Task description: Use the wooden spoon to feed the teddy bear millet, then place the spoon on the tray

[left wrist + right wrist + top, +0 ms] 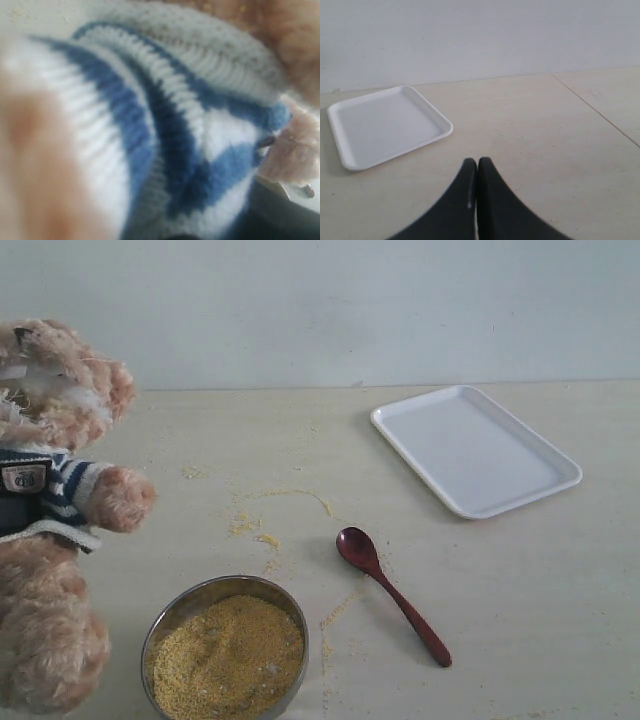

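The teddy bear (50,510) is held up in my left gripper at the left edge of the exterior view, striped shirt facing the table. Its shirt (165,125) fills the left wrist view, blurred and very close; only a dark sliver of my left gripper shows, so its jaws are hidden. The millet (228,655) is heaped in a round steel bowl (290,612) by the bear's leg. The wooden spoon (395,601) lies flat on the table, bowl end toward the bear. The white tray (475,450) lies bare at the back right. My right gripper (477,162) is shut and empty above the table, near the tray (385,125).
Loose millet specks (250,525) are scattered on the table between the bear, the bowl and the spoon. A pale wall runs behind the table. Neither arm shows in the exterior view.
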`<state>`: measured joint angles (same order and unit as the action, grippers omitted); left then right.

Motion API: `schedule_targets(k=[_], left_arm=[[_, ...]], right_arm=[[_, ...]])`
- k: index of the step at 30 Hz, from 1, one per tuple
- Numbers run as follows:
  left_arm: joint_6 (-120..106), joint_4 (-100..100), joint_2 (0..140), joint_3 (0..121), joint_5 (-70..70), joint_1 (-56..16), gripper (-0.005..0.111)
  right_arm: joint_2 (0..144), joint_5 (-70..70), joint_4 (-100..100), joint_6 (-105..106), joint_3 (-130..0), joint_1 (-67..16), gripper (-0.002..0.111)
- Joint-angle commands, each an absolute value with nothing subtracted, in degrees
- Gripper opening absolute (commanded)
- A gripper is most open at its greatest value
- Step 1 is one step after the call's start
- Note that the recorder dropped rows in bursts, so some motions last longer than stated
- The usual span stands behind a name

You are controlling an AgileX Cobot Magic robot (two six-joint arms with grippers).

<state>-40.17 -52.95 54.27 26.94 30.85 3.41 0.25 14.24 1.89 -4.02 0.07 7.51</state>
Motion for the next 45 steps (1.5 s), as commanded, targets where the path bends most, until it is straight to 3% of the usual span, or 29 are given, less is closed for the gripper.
schedule_targets(k=[1, 9, 13, 17, 19, 27, 32, 35, 40, 45], left_arm=[[-43.7, -57.5, 53.8, 26.9, 30.2, 3.4, 0.005], [-43.7, -57.4, 53.8, 26.8, 30.3, 3.4, 0.005], [-43.7, -57.2, 53.8, 26.8, 30.3, 3.4, 0.005], [-43.7, -57.2, 53.8, 26.4, 30.5, 3.4, 0.005], [-43.5, -58.2, 53.8, 26.3, 32.9, 3.4, 0.005], [-43.5, -66.1, 53.8, 23.4, 30.6, 3.4, 0.005], [-46.9, -74.8, 53.8, 23.4, 33.0, 3.4, 0.005], [-54.8, -76.9, 53.8, 23.4, 32.8, 3.4, 0.005], [-57.5, -76.9, 53.8, 23.4, 29.2, 3.4, 0.005], [-57.5, -77.8, 53.8, 23.4, 25.1, 3.4, 0.005]], right_arm=[[0.0, 13.5, 2.0, -3.9, 0.0, 7.4, 0.000], [0.0, 7.9, 7.5, 3.8, 0.0, 7.4, 0.000], [0.0, -11.6, -13.9, -26.9, 0.0, 7.4, 0.000], [0.0, -9.7, -16.2, -54.6, 0.0, 7.4, 0.000], [0.0, -7.3, -16.2, -58.1, 0.0, 7.4, 0.000], [0.0, -10.6, -16.1, -61.7, 0.0, 7.4, 0.000], [0.0, -28.7, -11.1, -60.2, -1.0, 7.4, 0.000], [0.9, -35.7, 3.5, -45.4, -8.8, 7.4, 0.000], [16.6, -20.6, 31.3, -30.9, -31.8, 7.4, 0.000], [38.8, 12.5, 35.1, -27.3, -49.8, 7.4, 0.000]])
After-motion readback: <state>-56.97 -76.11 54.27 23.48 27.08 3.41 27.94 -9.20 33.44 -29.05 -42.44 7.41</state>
